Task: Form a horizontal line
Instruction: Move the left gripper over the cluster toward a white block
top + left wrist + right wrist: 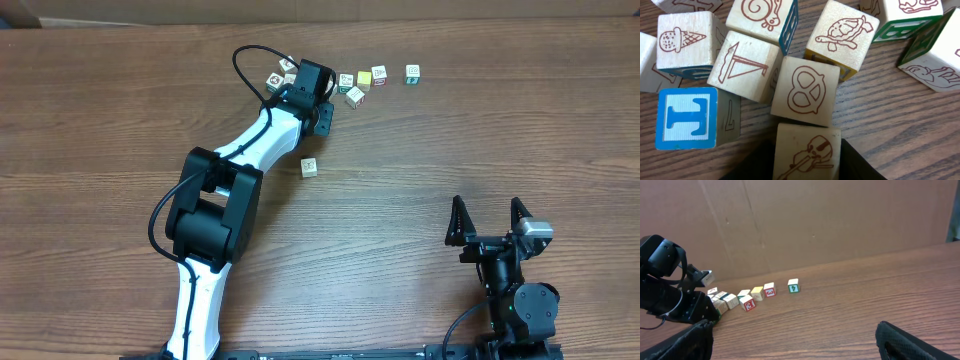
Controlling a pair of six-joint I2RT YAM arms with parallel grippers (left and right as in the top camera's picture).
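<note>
Now | left arm [250,150] stretched over cube cluster [354,96] | left claw [807,169] pinching violin cube [807,147] | right claw [490,218] spread

Overhead: even, soft light from above. The table [450,130] is bright with no glare, and my left arm [215,210] throws only a faint shadow. Sharp edge to edge, little distortion.

Left wrist: warm close-up with crisp wood grain. The violin block [807,152] is slightly soft, and my left fingers [862,167] are dark blurs.

Right wrist: dimmer. The cardboard wall [815,225] is flat brown, my right fingers [910,342] are out of focus, and the far cubes [757,293] are small and soft.
</note>
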